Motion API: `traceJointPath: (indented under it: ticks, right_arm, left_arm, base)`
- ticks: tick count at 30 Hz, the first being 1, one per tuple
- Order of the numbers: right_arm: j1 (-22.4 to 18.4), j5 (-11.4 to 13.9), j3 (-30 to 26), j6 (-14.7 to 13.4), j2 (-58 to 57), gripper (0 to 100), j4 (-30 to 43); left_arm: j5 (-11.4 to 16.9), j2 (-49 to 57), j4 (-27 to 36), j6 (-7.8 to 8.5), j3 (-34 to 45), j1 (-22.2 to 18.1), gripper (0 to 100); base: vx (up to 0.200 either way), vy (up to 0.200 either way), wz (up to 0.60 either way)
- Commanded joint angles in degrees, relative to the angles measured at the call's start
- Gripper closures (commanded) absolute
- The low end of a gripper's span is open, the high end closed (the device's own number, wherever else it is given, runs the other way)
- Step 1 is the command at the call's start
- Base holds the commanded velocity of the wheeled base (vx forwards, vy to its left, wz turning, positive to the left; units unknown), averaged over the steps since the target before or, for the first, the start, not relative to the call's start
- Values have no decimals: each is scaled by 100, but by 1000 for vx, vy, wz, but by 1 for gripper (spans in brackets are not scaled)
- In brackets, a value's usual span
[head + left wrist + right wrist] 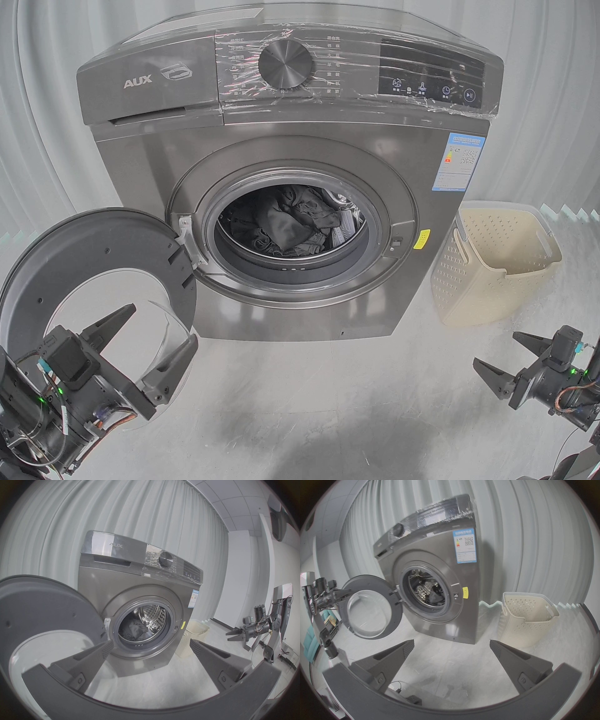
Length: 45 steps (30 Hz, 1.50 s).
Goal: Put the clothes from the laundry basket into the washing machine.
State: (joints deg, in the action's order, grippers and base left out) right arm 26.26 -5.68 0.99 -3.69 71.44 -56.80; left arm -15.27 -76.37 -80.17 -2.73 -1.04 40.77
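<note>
A grey front-loading washing machine (281,156) stands ahead with its round door (94,262) swung open to the left. Dark clothes (287,219) lie inside the drum, also seen as a dark heap (132,629) and dark clothes (432,594) in the wrist views. A cream laundry basket (494,262) sits on the floor right of the machine; no clothes show inside it (528,617). My left gripper (162,340) hangs open low at the left, in front of the door, holding nothing. My right gripper (506,356) is open low at the right, below the basket, holding nothing.
Pale curtains (37,125) hang behind the machine. The grey floor (325,387) in front of the machine is bare. The open door juts out at the left, close to my left arm.
</note>
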Motion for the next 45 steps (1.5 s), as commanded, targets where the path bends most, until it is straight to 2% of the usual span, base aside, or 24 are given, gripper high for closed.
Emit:
traceJointPath:
  ticks: [1,3,4,6,7,8,12,16,20,21,23,24,28,30,32,36,38,40,42,45]
  right_arm:
    - [-16,-82,-99,-17,-1580,0,872]
    - [-51,-91,-99,-17,-1765,0,1065]
    - [-209,-91,-99,-17,-2222,0,1575]
    - [-314,-91,-99,-9,-2468,0,1839]
    - [-508,-74,-99,-9,-2881,0,2287]
    - [-798,-56,-99,9,-3487,0,2876]
    - [-1211,-12,-90,71,-4982,0,4045]
    - [-1518,-3,-90,158,-5957,0,4871]
    - [-1756,67,-46,158,-6581,0,5548]
    - [-1756,67,-46,158,-6581,0,5548]
    - [-1800,41,-20,106,-6651,0,5600]
    - [-1808,32,-28,106,-6651,0,5565]
    - [-1817,-135,-37,141,-6651,0,5513]
    - [-1817,-144,-37,141,-6651,0,5513]
    - [-1826,-170,-37,141,-6651,0,5513]
    - [-1826,-179,-46,123,-6651,0,5513]
    - [-1826,-170,-46,123,-6651,0,5513]
    - [-1826,-135,-37,123,-6651,0,5513]
    - [-1826,-109,-46,167,-6651,0,5513]
    - [-1826,-170,-46,308,-6651,0,5495]
  left_arm:
    - [60,1300,968,62,104,-78,0]
    - [68,1441,1143,53,104,-78,0]
    - [7,1687,1460,1,104,-95,0]
    - [-11,1801,1601,-8,104,-130,0]
    - [-11,1995,1847,-17,104,-209,0]
    - [-2,2294,2251,1,104,-376,0]
    - [42,2988,3174,-78,104,-745,0]
    - [42,3577,3965,-202,104,-1053,0]
    - [95,4447,4896,-166,104,-1624,0]
    - [95,4447,4896,-166,104,-1624,0]
    - [420,5282,5723,-184,104,-1985,0]
    - [561,5493,5925,-193,104,-2125,0]
    - [1387,6521,6637,-228,104,-2758,0]
    - [1967,6987,6953,-245,104,-3127,0]
    - [2318,7172,7261,-228,104,-3329,0]
    - [2178,7136,7586,-237,104,-3479,0]
    - [2134,7189,7603,-210,104,-3769,0]
    - [2266,7497,7612,-272,104,-4164,0]
    - [2283,7514,7621,-193,104,-4156,0]
    - [2283,7602,7612,-219,104,-4103,0]
  base:
    - [-200,0,0]
    - [-200,0,0]
    - [-200,0,0]
    - [0,0,0]
    - [0,0,0]
    - [0,0,0]
    - [0,0,0]
    - [0,0,0]
    - [0,0,0]
    - [0,0,0]
    - [0,0,0]
    - [0,0,0]
    - [0,0,0]
    - [0,0,0]
    - [0,0,0]
    - [0,0,0]
    - [0,0,0]
    - [0,0,0]
    - [0,0,0]
    - [0,0,0]
